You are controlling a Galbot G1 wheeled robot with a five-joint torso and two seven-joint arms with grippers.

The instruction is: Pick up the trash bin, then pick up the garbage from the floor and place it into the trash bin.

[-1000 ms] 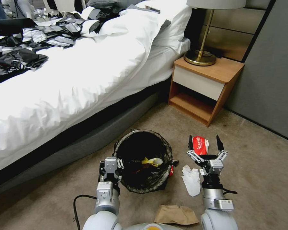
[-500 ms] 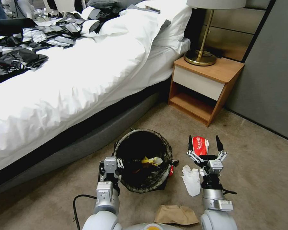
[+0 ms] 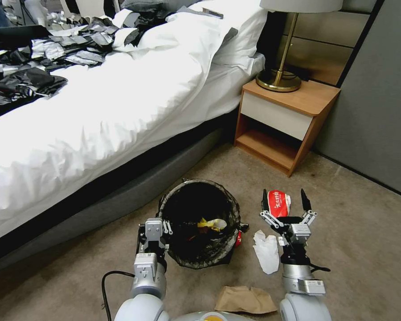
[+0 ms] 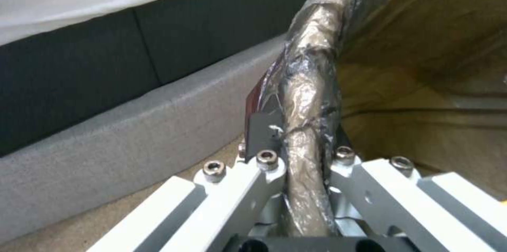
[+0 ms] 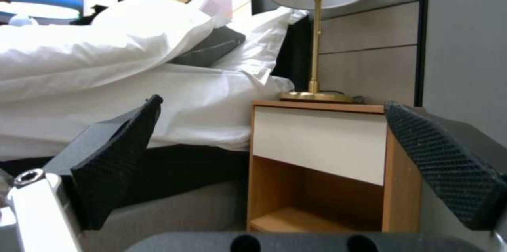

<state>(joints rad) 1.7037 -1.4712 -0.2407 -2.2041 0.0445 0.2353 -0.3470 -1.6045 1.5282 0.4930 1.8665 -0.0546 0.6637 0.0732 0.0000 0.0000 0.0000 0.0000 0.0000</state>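
The trash bin (image 3: 199, 223) is held up off the floor (image 3: 365, 240) beside the bed (image 3: 98, 116), its dark liner bag folded over the rim. A yellow wrapper (image 3: 211, 224) lies inside it.

The left gripper (image 3: 161, 230) is clamped on the bin's near-left rim. The left wrist view confirms the hold: the bagged rim (image 4: 306, 97) runs between the closed fingers (image 4: 262, 127).

The right gripper (image 3: 284, 204) is to the right of the bin, its fingers spread wide and holding nothing. A red-and-white wrapper (image 3: 279, 203) lies on the carpet and appears between the two black fingertips in the head view; whether the gripper touches it cannot be told. In the right wrist view the two textured pads (image 5: 119, 157) stand far apart, facing the nightstand (image 5: 322, 165).

A crumpled white tissue (image 3: 267, 252) lies on the floor just left of the right arm, between it and the bin. A brown paper bag (image 3: 245, 299) lies nearer the robot's base, between the two arms. A small red scrap (image 3: 239, 238) shows at the bin's right side.

The nightstand carries a brass lamp (image 3: 283, 53).
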